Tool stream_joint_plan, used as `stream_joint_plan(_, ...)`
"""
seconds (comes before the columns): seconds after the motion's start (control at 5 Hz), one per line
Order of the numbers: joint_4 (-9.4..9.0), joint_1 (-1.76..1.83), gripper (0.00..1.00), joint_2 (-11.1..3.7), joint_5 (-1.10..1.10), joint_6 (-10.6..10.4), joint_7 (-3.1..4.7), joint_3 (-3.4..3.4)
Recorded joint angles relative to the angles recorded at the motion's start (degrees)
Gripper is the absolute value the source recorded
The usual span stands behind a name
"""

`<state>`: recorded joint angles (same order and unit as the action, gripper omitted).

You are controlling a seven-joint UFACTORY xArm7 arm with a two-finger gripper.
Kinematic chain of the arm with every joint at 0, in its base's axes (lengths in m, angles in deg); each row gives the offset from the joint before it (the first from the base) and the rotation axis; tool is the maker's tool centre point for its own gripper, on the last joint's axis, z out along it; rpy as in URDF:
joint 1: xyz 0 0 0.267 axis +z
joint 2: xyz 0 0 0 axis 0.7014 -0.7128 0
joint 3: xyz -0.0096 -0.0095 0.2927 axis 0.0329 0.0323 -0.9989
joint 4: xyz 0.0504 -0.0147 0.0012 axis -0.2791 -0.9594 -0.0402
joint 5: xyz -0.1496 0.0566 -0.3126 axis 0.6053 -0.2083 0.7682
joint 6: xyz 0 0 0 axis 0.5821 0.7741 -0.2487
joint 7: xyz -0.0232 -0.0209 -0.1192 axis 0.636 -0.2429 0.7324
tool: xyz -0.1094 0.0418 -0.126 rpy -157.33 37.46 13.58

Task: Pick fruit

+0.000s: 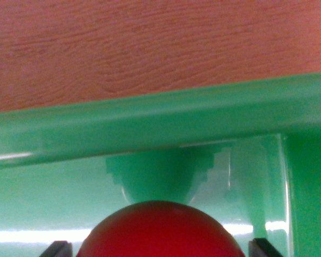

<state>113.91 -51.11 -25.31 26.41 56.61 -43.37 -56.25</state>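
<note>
Red fruit (159, 231) between tool (159, 249) fingertips

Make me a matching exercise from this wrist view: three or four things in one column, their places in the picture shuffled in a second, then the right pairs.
Things:
1. red fruit
2. green bin rim
3. wooden tabletop
4. gripper fingertips

Places:
A. top of the picture
B. bottom corners, either side of the fruit
C. bottom centre
D. band across the middle

Pairs: 1-C, 2-D, 3-A, 4-B
</note>
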Motion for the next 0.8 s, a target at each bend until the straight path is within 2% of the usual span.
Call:
stream_joint_plan(0.2,0.00,0.00,1.00,0.00,0.00,0.00,0.00,0.00)
stream_joint_plan(0.4,1.57,0.02,1.00,0.76,0.06,2.33,0.01,0.03)
stream_joint_plan(0.6,1.57,0.02,1.00,0.76,0.06,2.33,0.01,0.03)
stream_joint_plan(0.8,3.19,0.04,1.00,1.54,0.12,4.72,0.02,0.06)
